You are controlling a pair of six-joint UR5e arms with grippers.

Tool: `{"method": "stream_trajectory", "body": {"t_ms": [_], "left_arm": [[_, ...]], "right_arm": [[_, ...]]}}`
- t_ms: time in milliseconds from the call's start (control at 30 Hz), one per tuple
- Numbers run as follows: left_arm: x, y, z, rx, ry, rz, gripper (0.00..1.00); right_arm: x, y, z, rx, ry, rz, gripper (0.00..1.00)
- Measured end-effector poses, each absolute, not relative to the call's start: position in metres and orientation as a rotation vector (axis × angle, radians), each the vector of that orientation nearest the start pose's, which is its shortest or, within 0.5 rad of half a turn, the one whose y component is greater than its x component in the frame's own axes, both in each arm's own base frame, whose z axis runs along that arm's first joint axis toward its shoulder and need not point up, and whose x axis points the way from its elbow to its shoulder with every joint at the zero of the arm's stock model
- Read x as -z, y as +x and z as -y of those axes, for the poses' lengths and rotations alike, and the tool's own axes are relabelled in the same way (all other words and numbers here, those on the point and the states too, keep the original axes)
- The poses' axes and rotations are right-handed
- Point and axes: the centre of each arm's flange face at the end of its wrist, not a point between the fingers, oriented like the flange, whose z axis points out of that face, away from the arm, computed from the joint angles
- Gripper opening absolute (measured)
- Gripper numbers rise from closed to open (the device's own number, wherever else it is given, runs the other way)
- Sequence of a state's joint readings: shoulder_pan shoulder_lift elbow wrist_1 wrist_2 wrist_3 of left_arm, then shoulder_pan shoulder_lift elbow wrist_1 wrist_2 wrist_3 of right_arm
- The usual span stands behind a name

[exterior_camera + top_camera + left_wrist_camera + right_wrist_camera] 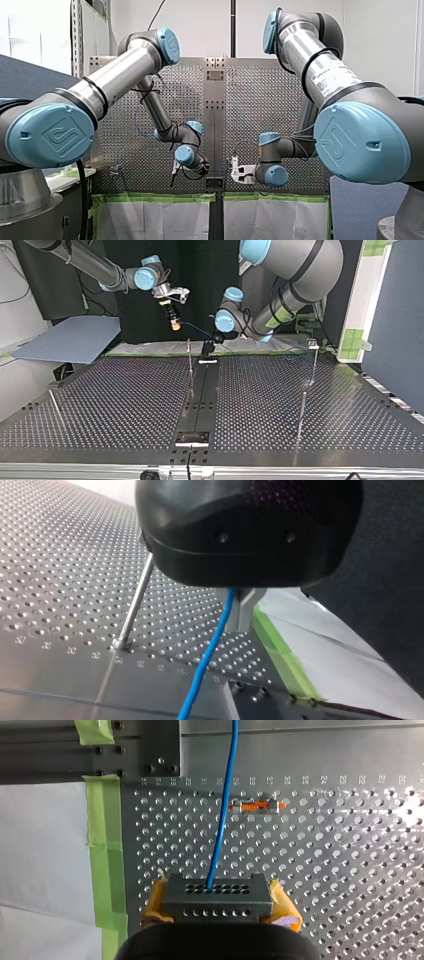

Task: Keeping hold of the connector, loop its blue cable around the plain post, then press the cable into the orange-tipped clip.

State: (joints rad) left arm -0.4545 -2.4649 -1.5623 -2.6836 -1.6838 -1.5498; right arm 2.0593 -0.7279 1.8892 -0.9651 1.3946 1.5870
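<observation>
My right gripper (220, 912) is shut on the grey connector (217, 896), with a yellow pad on each side of it. The blue cable (222, 820) leaves the connector and passes over the orange-tipped clip (255, 806) on the table below. In the top view my right gripper (173, 320) hangs above the table's far edge. From there the cable (195, 328) runs across to my left gripper (207, 346), low by the centre rail. In the left wrist view the cable (212, 645) comes out from under the black gripper body, beside a thin metal post (135, 605).
Green tape (102, 850) lines the perforated table's far edge. In the top view, posts stand at the right (314, 362), the near right (302, 412) and the near left (55, 405). A centre rail (200, 395) divides the table (125, 405).
</observation>
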Motion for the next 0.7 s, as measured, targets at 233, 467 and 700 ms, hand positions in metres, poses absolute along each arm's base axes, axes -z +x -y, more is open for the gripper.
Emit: {"method": "stream_trajectory", "body": {"t_ms": [233, 467, 700], "left_arm": [[0.017, 0.484, 0.39, 0.124, 0.424, -1.969, 0.0], [0.023, 0.462, 0.399, 0.082, 0.424, -1.965, 0.0], [0.022, 0.451, 0.407, 0.037, 0.403, -1.947, 0.0]], "right_arm": [[0.031, 0.38, 0.426, -1.554, 1.832, 0.983, 0.11], [0.03, 0.372, 0.435, -1.545, 1.818, 1.003, 0.11], [0.03, 0.365, 0.441, -1.537, 1.808, 1.02, 0.11]]}}
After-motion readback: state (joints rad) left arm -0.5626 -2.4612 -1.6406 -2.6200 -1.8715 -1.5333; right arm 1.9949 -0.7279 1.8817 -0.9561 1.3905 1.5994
